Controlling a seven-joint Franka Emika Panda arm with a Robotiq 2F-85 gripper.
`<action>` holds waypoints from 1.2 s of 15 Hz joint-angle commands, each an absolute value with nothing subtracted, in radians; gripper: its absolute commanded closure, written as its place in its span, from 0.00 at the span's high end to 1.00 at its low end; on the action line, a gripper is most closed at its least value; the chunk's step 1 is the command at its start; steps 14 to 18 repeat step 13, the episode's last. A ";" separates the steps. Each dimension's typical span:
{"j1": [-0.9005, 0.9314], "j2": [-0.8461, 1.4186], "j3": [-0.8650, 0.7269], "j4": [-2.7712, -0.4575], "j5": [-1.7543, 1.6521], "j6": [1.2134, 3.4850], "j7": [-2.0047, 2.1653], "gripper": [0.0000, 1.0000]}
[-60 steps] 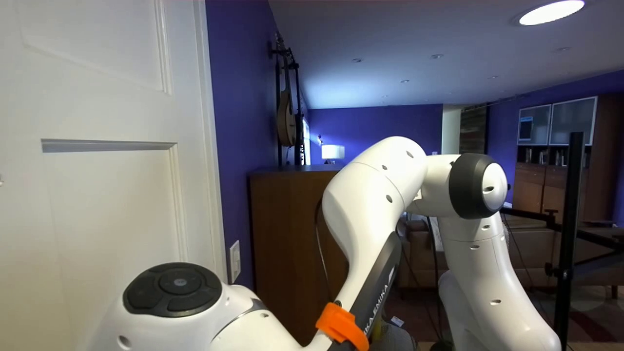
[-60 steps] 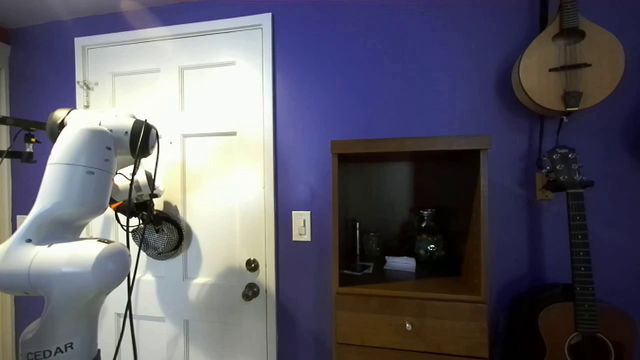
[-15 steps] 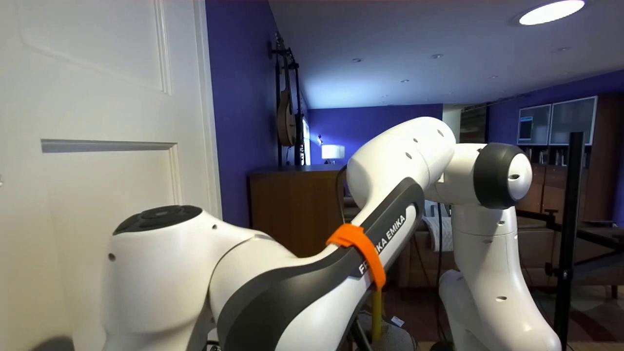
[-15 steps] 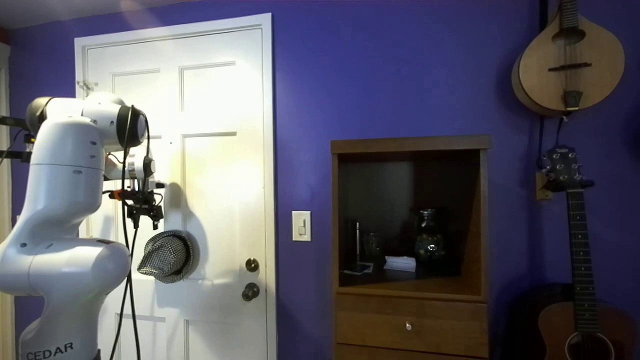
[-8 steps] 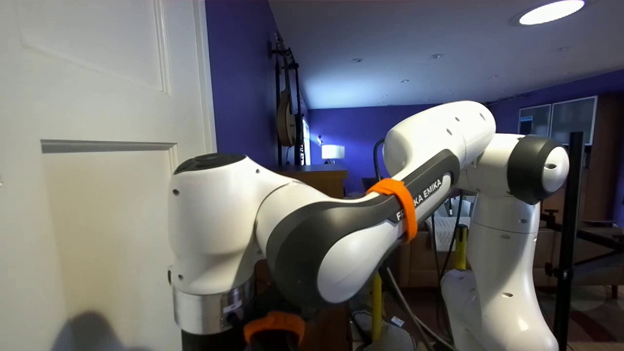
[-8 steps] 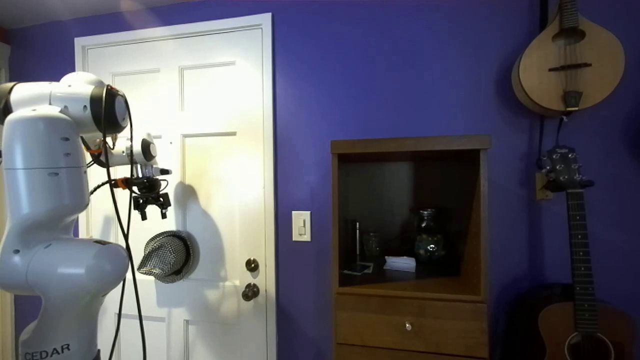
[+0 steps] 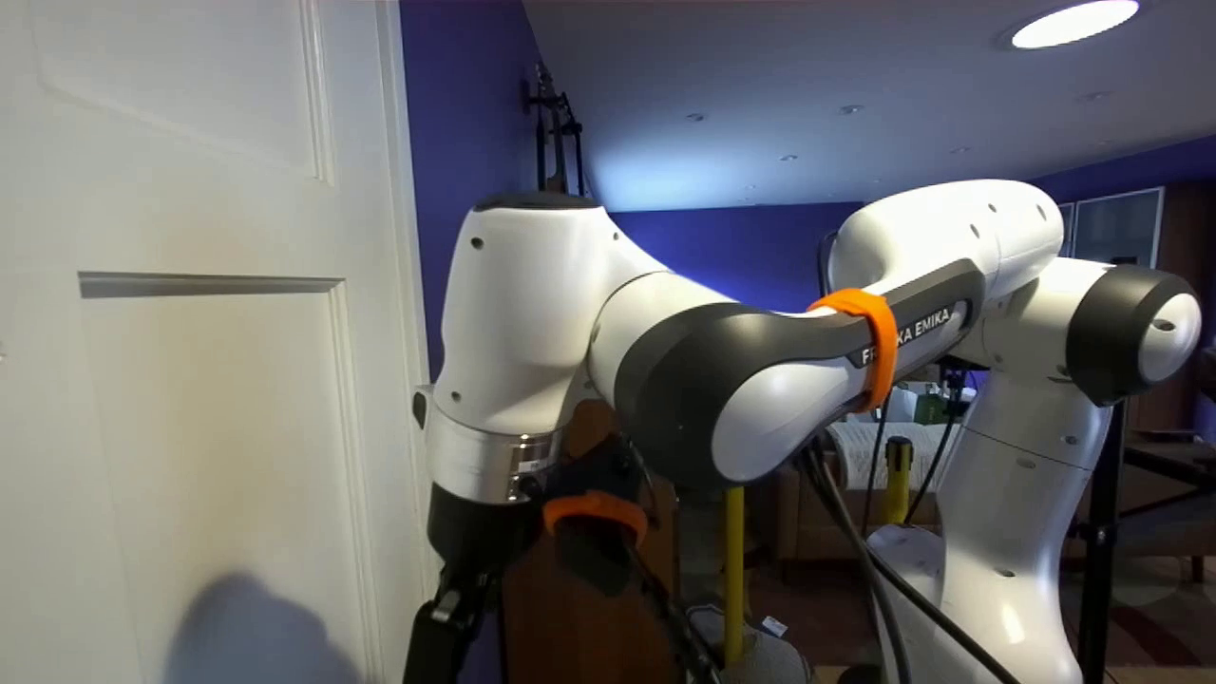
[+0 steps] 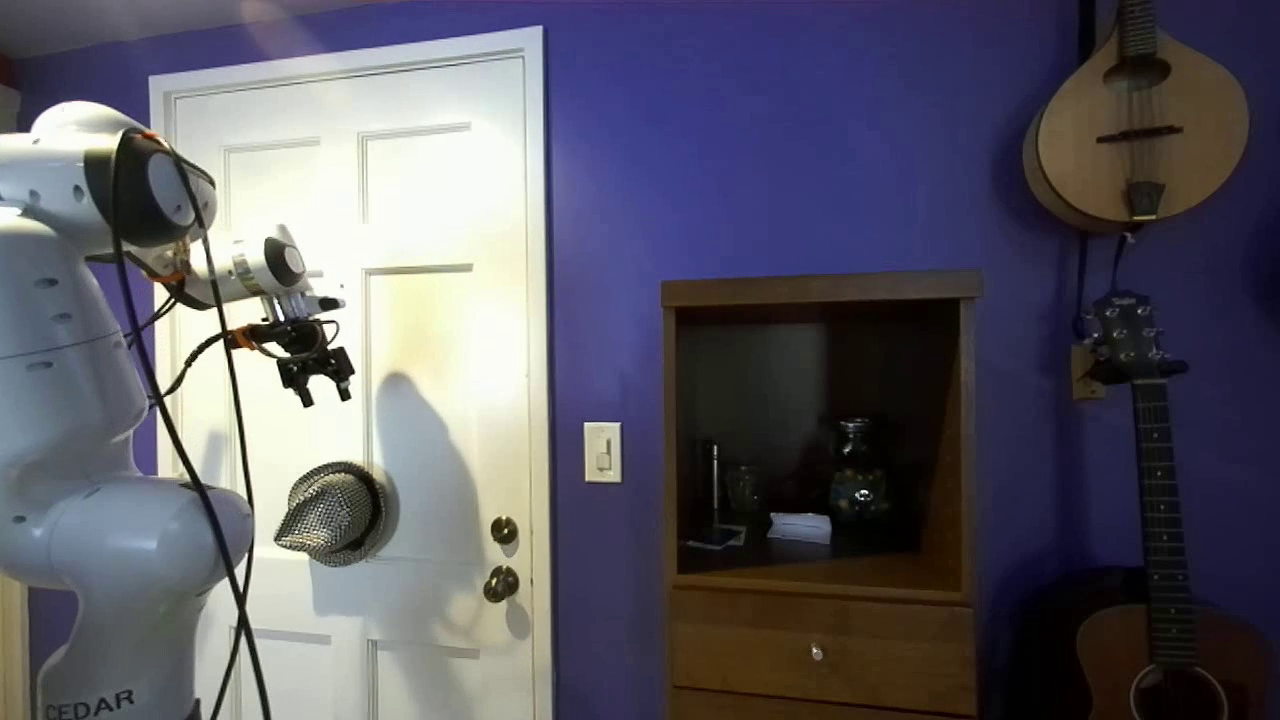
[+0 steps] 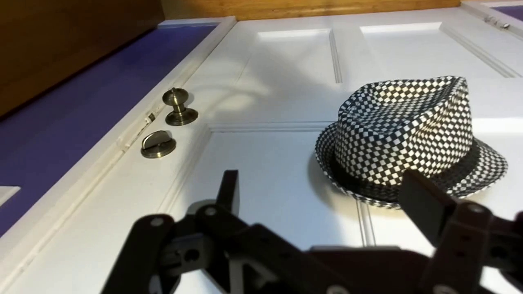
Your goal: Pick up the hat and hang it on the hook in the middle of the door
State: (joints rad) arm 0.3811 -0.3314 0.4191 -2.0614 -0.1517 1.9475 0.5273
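The black-and-white checked hat [image 8: 330, 512] hangs against the middle of the white panelled door [image 8: 440, 350], crown facing outward and tilted. In the wrist view the hat [image 9: 404, 130] is at the right, with its brim close to the door [image 9: 261, 163]. The hook is hidden, apparently behind the hat. My gripper [image 8: 327, 398] is open and empty, above the hat and apart from it. In the wrist view the gripper's [image 9: 320, 173] fingers are wide apart, and one finger overlaps the hat's lower edge in the picture. The hat is out of view in an exterior view that shows the door [image 7: 218, 427].
A door knob [image 9: 178, 106] and a lock [image 9: 158, 145] are on the door's edge. A brown wooden cabinet [image 8: 820, 640] stands beyond a light switch [image 8: 603, 452]. Loose black cables [image 8: 215, 510] hang along the arm. Guitars [image 8: 1140, 130] hang on the purple wall.
Four seconds ago the gripper was at the hat. The hat now hangs slightly lower on the door, let go. Over the last second the open gripper has risen away from it; the hat stays still.
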 commanded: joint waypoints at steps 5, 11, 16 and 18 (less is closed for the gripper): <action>0.331 -0.500 0.415 -2.137 -0.074 2.102 0.537 1.00; 0.304 -0.479 0.446 -2.100 -0.081 2.078 0.524 1.00; 0.301 -0.477 0.447 -2.100 -0.082 2.078 0.525 1.00; 0.301 -0.477 0.447 -2.100 -0.082 2.078 0.525 1.00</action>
